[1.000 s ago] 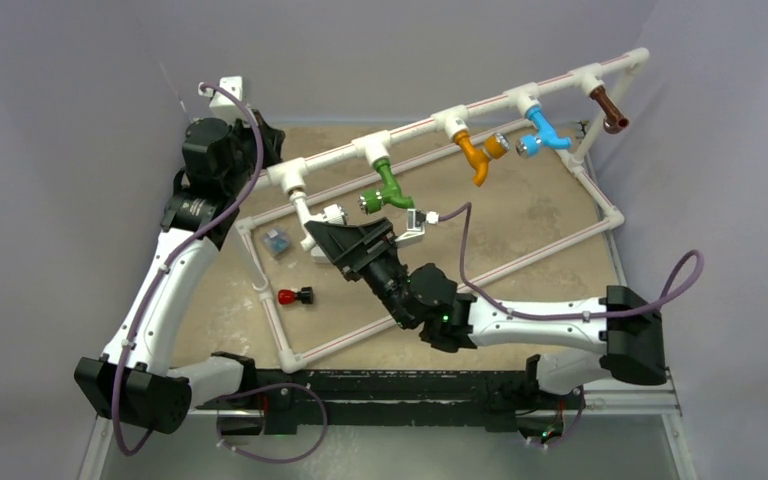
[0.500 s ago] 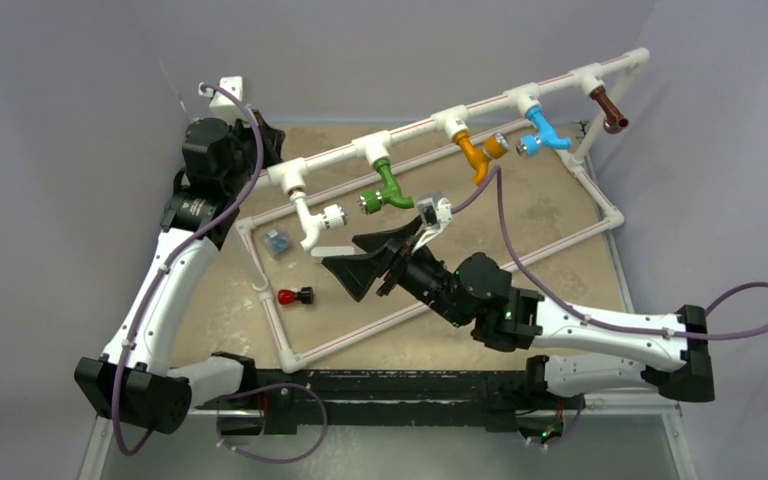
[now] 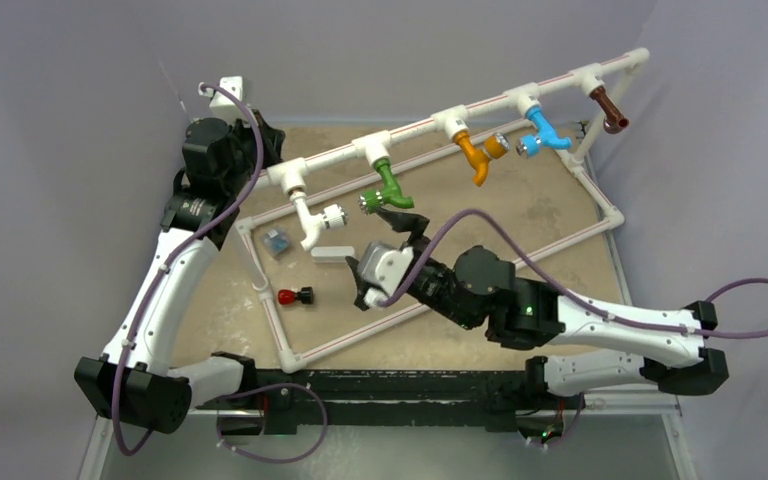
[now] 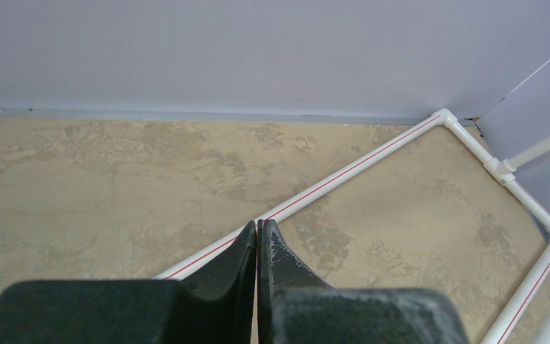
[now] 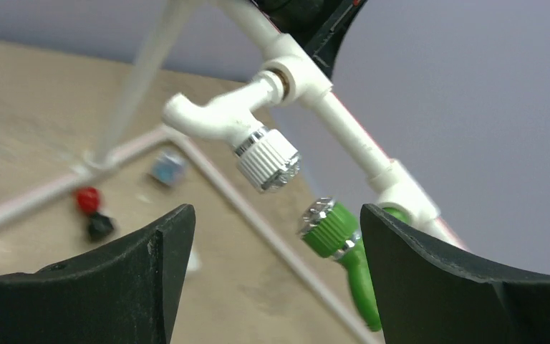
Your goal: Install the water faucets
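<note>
Five small plastic water faucets hang in a row from a raised white pipe rail (image 3: 420, 128), each seated in its own T-shaped fitting: a white faucet (image 3: 312, 217) at the left end, then a green faucet (image 3: 387, 190), an orange faucet (image 3: 474, 155), a blue faucet (image 3: 543, 133) and a brown faucet (image 3: 610, 107). My right gripper (image 3: 383, 262) hovers just below the white and green ones, jaws spread wide with nothing between them. My left gripper (image 4: 258, 236) is pressed shut and empty, parked over the far left corner of the sandy tabletop (image 3: 520, 215). With every fitting filled, I judge the installing is at or near its end. Any further tightening would mean bringing my open jaws around the white faucet's ribbed knob without bumping its green neighbour. I see no container. Inside the floor-level pipe frame lie a small red-and-black piece (image 3: 295, 296) and a tiny bluish item (image 3: 276, 241) too small to identify.
</note>
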You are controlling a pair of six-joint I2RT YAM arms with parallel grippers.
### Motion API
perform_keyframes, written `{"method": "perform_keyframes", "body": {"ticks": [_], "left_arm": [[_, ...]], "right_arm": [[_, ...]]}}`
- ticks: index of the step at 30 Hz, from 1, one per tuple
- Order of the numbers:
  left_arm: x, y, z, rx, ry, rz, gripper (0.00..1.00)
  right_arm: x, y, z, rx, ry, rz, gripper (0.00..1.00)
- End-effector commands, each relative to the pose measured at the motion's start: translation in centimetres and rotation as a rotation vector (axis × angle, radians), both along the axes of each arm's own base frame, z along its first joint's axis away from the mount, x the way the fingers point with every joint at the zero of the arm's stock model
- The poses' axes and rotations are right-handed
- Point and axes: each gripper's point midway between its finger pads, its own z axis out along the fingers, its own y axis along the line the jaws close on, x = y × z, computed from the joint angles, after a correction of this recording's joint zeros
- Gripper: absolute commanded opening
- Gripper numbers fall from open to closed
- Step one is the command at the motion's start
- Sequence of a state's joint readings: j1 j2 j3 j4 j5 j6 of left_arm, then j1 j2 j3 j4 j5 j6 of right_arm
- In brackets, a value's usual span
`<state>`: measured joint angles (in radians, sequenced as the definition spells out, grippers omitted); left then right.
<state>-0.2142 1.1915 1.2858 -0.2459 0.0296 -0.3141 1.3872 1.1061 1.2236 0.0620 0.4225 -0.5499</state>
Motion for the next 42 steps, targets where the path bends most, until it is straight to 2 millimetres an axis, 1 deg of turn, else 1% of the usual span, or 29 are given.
{"method": "perform_keyframes", "body": {"ticks": [1, 2, 4, 5, 8, 11, 15, 20, 24, 30, 32, 38, 42], "left_arm": [[-1.3, -0.3, -7.1, 0.037, 0.237, -0.040, 0.00], [-1.3, -0.3, -7.1, 0.038, 0.237, -0.040, 0.00], [-1.3, -0.3, -7.0, 0.037, 0.236, -0.039, 0.00], [-1.3, -0.3, -7.1, 0.037, 0.236, -0.038, 0.00], [-1.3, -0.2, -7.0, 0.036, 0.235, -0.037, 0.00], [-1.3, -0.2, -7.0, 0.035, 0.235, -0.037, 0.00], [-1.3, -0.2, -7.0, 0.034, 0.235, -0.038, 0.00], [-1.4, -0.2, -6.9, 0.033, 0.234, -0.040, 0.00], [-1.3, -0.2, -7.0, 0.033, 0.235, -0.040, 0.00], [-1.4, -0.2, -6.9, 0.033, 0.234, -0.041, 0.00], [-1.3, -0.2, -6.9, 0.032, 0.232, -0.041, 0.00], [-1.3, -0.2, -6.9, 0.032, 0.234, -0.042, 0.00], [-1.3, -0.3, -7.0, 0.032, 0.235, -0.043, 0.00]], "right_arm": [[2.1, -1.3, 0.4, -0.289, -0.447, -0.131, 0.86], [2.1, -1.3, 0.9, -0.310, -0.536, -0.146, 0.87], [2.0, -1.2, 1.9, -0.308, -0.634, -0.170, 0.87], [1.8, -1.0, 2.2, -0.336, -0.701, -0.182, 0.87], [1.7, 0.0, 2.4, -0.385, -0.822, -0.219, 0.87], [1.4, 1.5, 2.2, -0.410, -0.908, -0.229, 0.87], [1.2, 3.3, 2.1, -0.425, -0.968, -0.230, 0.87], [1.1, 5.6, 1.6, -0.432, -1.000, -0.208, 0.87], [1.0, 7.3, 1.7, -0.434, -1.027, -0.183, 0.86], [2.1, 7.8, 1.8, -0.433, -1.015, -0.200, 0.81], [2.5, 7.7, 1.7, -0.428, -1.001, -0.205, 0.78], [3.8, 7.8, 1.2, -0.429, -0.960, -0.221, 0.61], [4.3, 7.8, 0.9, -0.422, -0.939, -0.220, 0.53]]}}
